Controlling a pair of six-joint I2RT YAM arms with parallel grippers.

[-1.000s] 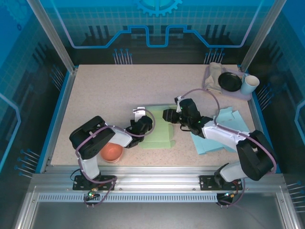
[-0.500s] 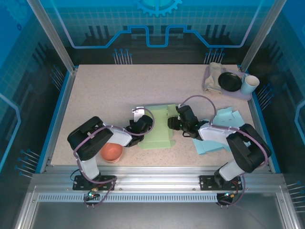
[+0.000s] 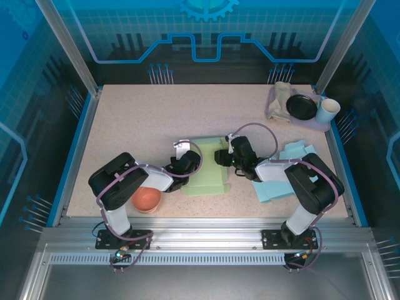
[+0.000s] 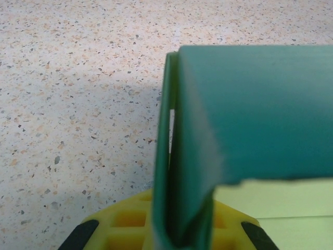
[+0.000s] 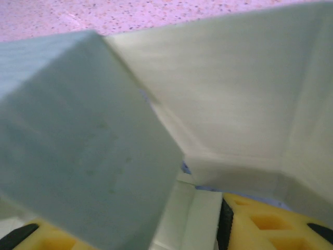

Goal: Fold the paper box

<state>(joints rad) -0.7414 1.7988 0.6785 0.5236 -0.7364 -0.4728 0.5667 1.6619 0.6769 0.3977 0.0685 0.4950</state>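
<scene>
Lying flat on the table [image 3: 137,125], green paper box [image 3: 209,174], stretching rightward from the left fingers [image 4: 130,229], long axis crossing the line between both pairs. Clamping its raised left flap tight there. Crowding the opposite flaps with the right fingers [image 3: 224,156], spread impossible to tell.

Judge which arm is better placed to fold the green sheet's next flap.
Right. The left gripper is shut on the green sheet at its left edge, anchoring it. The right gripper is at the sheet's right side, against a raised flap.
</scene>
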